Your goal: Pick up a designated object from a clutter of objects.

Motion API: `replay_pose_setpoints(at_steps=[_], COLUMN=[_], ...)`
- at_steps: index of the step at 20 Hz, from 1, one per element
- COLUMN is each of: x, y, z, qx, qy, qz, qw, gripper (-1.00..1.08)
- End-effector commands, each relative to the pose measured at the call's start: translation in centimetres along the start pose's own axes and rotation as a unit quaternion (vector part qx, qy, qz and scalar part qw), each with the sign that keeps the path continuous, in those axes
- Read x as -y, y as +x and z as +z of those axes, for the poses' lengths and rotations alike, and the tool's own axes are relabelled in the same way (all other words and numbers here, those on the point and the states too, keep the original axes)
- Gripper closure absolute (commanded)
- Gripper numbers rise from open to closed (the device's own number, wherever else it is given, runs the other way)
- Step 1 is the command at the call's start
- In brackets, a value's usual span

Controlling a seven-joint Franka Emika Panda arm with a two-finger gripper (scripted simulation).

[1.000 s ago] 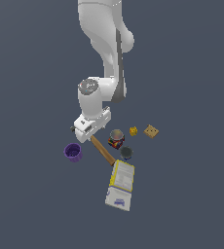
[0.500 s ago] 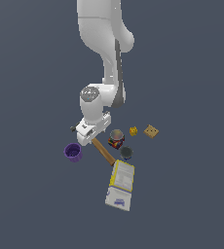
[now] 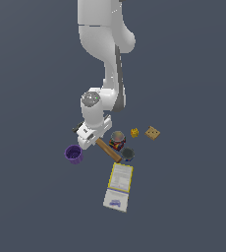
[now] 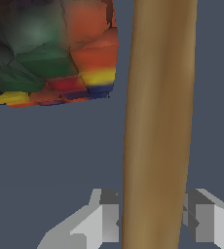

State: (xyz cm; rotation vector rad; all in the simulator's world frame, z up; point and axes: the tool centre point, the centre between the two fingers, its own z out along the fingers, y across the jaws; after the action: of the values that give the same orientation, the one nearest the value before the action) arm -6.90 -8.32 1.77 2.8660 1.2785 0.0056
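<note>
Gripper (image 4: 153,219) down low over the hammer (image 4: 158,121), fingers (image 4: 102,216) spread either side of the wooden handle, narrow gaps visible, no grip confirmed. Hammer lies flat on the floor just beside the colourful can (image 3: 117,140).

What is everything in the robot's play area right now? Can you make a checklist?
Surface: plain dark grey floor.
Job's thing: brown wooden-handled hammer, handle running between the claw's fingers.
Clutter: purple cup, colourful can, small dark can, tiny yellow piece, tan cube, flat yellow-white box.
Claw: straddling the handle; whether it is touching cannot be told.
Cables: nothing seen.
Surroundings: nothing seen.
</note>
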Motion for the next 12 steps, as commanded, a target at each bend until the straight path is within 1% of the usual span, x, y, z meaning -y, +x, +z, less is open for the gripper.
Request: replay_pose_setpoints(at_steps=[1,12], x=[0.25,0.00], y=[0.03,-0.08], z=[0.20,-0.34], qx=[0.001,0.000], qy=[0.002,0.000], qz=[-0.001,0.000], qw=[1.0000,1.0000], gripper=[1.08,1.08])
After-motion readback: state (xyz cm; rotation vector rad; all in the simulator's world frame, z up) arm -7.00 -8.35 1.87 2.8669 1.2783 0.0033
